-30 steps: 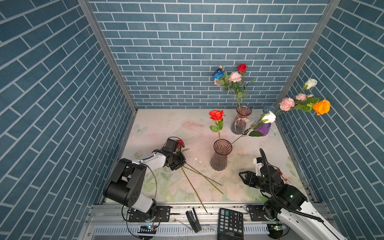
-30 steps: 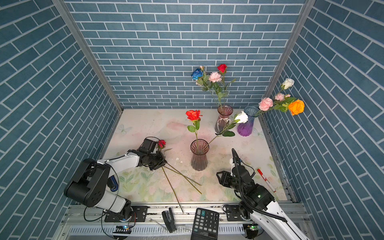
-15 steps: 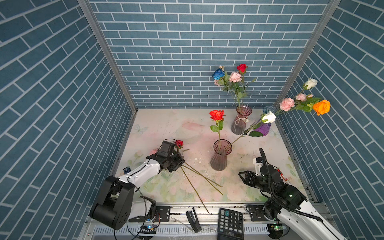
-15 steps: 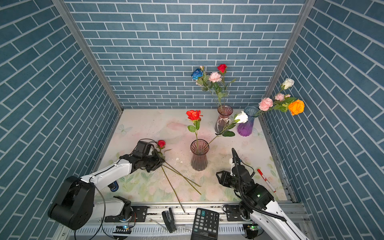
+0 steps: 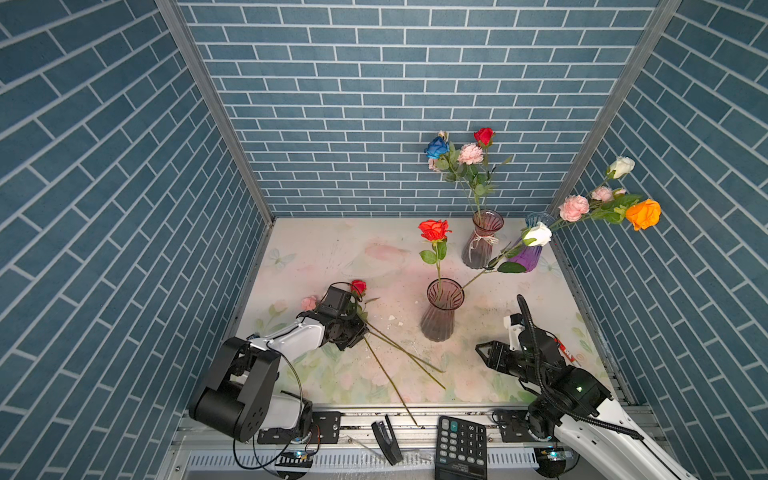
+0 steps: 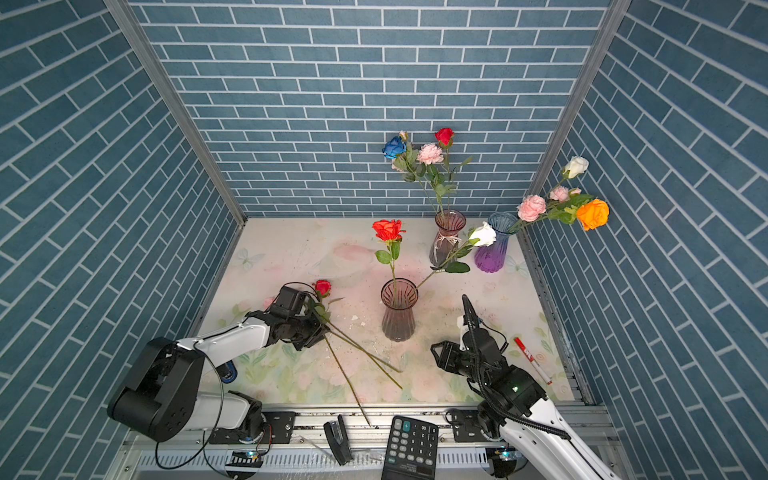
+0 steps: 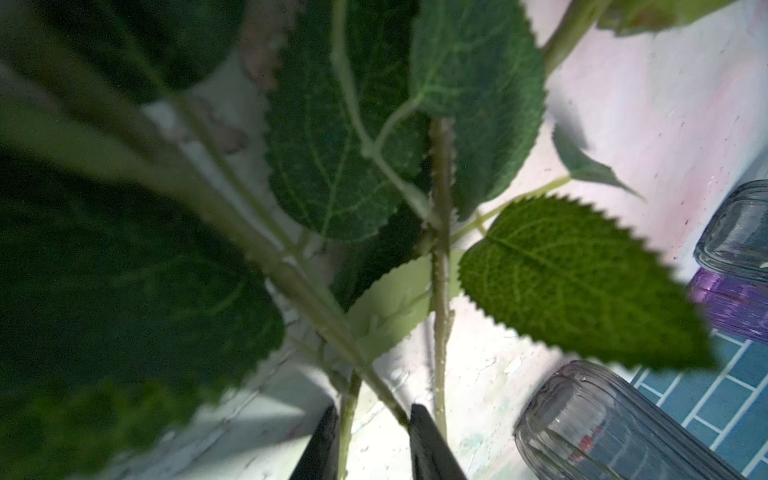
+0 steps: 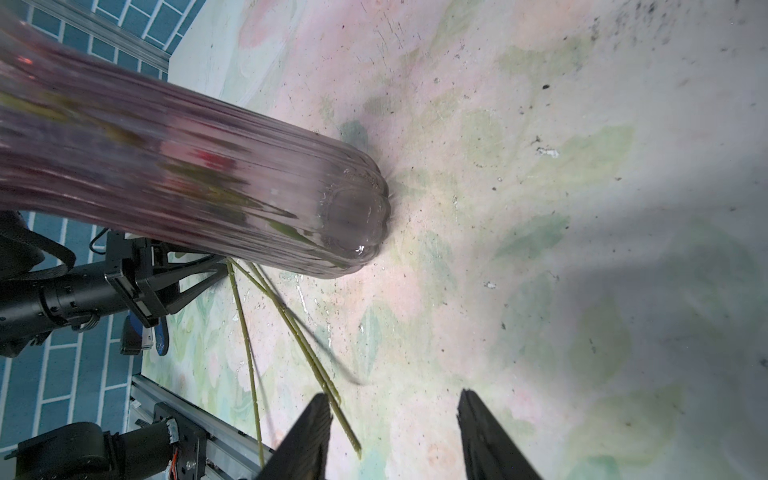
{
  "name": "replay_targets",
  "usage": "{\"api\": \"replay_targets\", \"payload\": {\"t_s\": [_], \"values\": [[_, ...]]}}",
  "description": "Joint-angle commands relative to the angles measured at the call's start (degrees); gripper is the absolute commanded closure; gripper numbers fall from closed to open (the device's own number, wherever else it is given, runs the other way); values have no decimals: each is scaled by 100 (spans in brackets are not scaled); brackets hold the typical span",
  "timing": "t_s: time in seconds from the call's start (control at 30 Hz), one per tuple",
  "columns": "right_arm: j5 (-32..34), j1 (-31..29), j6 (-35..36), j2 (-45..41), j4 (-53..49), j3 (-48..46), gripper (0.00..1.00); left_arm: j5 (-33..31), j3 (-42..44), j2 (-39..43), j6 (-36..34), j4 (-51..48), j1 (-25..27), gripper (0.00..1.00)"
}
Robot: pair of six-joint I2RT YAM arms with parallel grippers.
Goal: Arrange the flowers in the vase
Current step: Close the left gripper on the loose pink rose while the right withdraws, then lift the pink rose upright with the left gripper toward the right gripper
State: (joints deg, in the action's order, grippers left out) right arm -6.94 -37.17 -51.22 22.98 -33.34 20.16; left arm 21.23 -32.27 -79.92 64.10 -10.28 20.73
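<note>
Three loose flowers lie on the table at the left, a red rose (image 5: 358, 286) and a pink bloom (image 5: 308, 302) among them. Their long stems (image 5: 390, 378) run toward the front edge. My left gripper (image 5: 353, 332) (image 7: 373, 409) sits low over these stems, its jaws slightly apart with two stems loosely between them and a third just outside. The mauve glass vase (image 5: 440, 311) (image 8: 249, 199) in the middle holds a red rose (image 5: 434, 230) and a white rose (image 5: 538, 235). My right gripper (image 5: 484, 351) (image 8: 394, 395) is open and empty, right of that vase, beside the stem ends.
A second mauve vase (image 5: 482, 239) and a purple vase (image 5: 530, 255) at the back right hold several more flowers. A red pen (image 5: 567, 351) lies by the right wall. A calculator (image 5: 461, 446) and a stapler (image 5: 386, 438) rest on the front rail. Brick walls close three sides.
The left arm's shoulder and elbow have swung about while its gripper stayed at the stems, its jaws a little wider now. The right arm has not moved.
</note>
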Motion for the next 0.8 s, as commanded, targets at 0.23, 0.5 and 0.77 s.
{"api": "replay_targets", "payload": {"t_s": [0.23,0.5,0.77], "values": [[-40,51,-151,4,73,-72,48,54,-48,-111,77,154,-84,94],[-2,60,-127,-30,9,-14,48,-143,-395,693,-281,-700,-261,98],[691,57,519,-106,-803,1307,48,-471,-1729,1839,-1191,-1906,-464,100]]}}
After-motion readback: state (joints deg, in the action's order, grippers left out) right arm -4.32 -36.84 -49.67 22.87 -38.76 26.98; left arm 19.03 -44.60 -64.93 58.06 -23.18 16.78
